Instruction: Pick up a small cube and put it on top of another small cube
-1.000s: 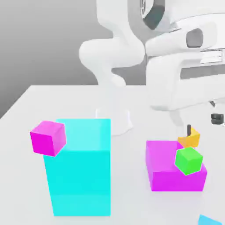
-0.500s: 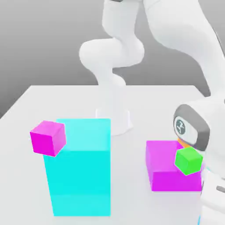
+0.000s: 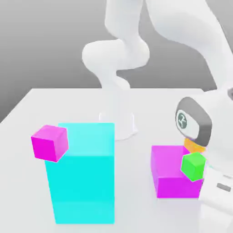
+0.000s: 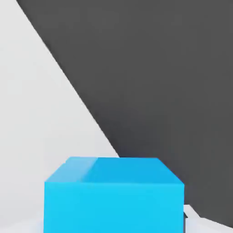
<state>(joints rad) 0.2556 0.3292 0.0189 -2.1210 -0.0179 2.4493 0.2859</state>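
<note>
A small blue cube (image 4: 113, 195) sits very close in the hand view, lifted off the white table (image 4: 36, 113) near its edge. My gripper (image 4: 113, 214) is down around this cube and shut on it; a dark sliver of finger (image 4: 184, 221) lies against the cube's side. In the exterior view, my arm (image 3: 200, 123) bends low over the front of the exterior view's right. A small green cube (image 3: 193, 166) lies against a magenta block (image 3: 170, 173). A small magenta cube (image 3: 50, 143) leans at a tall cyan block (image 3: 82, 173). A small orange cube (image 3: 193, 145) peeks out behind the arm.
The arm's white base (image 3: 119, 123) stands at the middle back of the table (image 3: 27, 182). The tall cyan block takes up the front of the exterior view's left. The table's edge runs close beside the blue cube, with dark floor (image 4: 159, 68) beyond.
The arm has swung down from high on the right to low over the front right. Its wrist has come a little nearer the green cube, and the gripper has gone from open to shut.
</note>
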